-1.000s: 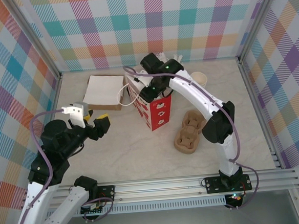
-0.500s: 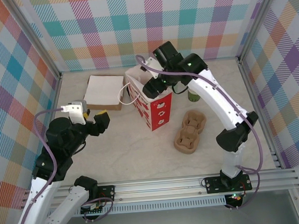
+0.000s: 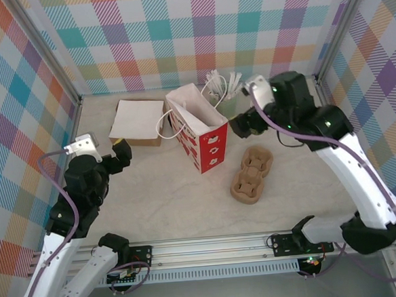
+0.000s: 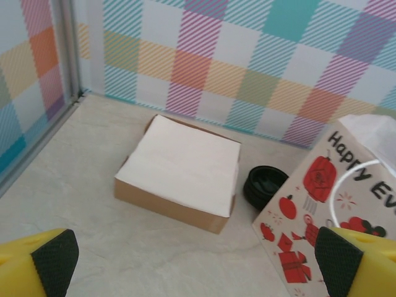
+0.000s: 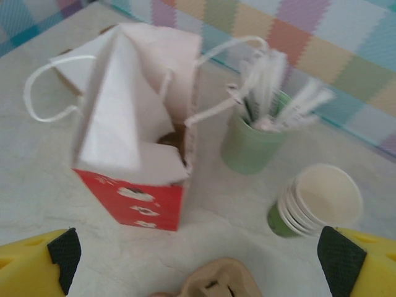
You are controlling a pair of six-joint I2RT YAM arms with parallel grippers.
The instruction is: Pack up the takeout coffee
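At the left of the top view, the left gripper [image 3: 119,152] has drawn back from the paper bag [image 3: 204,144]. Its jaws are spread wide and hold nothing (its wrist view has a pad in each bottom corner, with bare table between). Right of centre, the right gripper [image 3: 240,124] has lifted off the bag's mouth and swung right, its jaws equally wide and empty. The takeout coffee is most likely down inside the bag, though the right wrist view gives only a dark patch in the mouth. Packing looks done.

The flat box [image 3: 138,122] and black lids [image 4: 265,184] crowd the bag's left. The stirrer pot [image 5: 250,145] and stacked cups [image 5: 315,201] sit at its upper right, and the pulp carrier [image 3: 252,175] at its lower right. The lower centre of the table lies open.
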